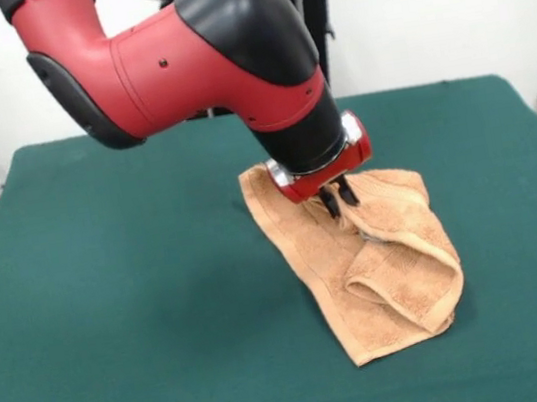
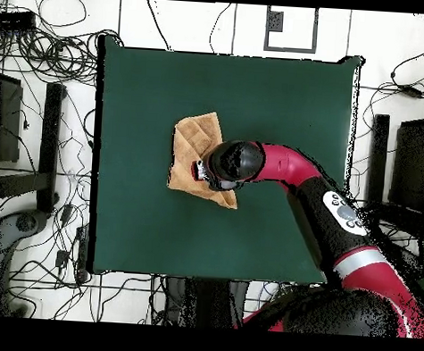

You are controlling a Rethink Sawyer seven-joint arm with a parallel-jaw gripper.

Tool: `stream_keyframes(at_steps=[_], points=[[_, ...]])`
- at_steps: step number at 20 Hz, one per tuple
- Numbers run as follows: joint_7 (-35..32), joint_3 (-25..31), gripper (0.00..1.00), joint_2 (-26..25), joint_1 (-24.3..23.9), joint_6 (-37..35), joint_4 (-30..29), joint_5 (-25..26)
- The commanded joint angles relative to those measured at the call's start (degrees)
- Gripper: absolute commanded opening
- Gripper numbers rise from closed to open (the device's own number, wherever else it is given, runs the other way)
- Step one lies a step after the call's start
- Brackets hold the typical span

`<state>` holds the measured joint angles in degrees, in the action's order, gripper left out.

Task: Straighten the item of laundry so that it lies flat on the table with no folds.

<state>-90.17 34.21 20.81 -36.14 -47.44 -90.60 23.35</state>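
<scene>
Red arm [image 1: 168,69], black joint caps, red-ringed wrist.

Tangled black cables [image 2: 42,235] on the pale floor [image 2: 398,51] around the table's edges.

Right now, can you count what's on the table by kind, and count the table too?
Towel: 1, orange-tan, folded over on itself
Gripper: 1, down on the towel
Table: 1, green top
Total: 3

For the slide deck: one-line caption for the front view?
Sawyer gripper down on the far part of a rumpled orange-tan towel, still folded over itself on the green table.
</scene>
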Motion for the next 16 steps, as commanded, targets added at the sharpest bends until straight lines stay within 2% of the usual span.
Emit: stream_keyframes(at_steps=[1, 16], points=[[-5.83, -0.05, 0.00, -0.61, 3.70, 1.84, 0.37, -2.80], [-6.44, -0.30, 0.00, 1.90, 4.73, 0.70, 0.77, -4.55]])
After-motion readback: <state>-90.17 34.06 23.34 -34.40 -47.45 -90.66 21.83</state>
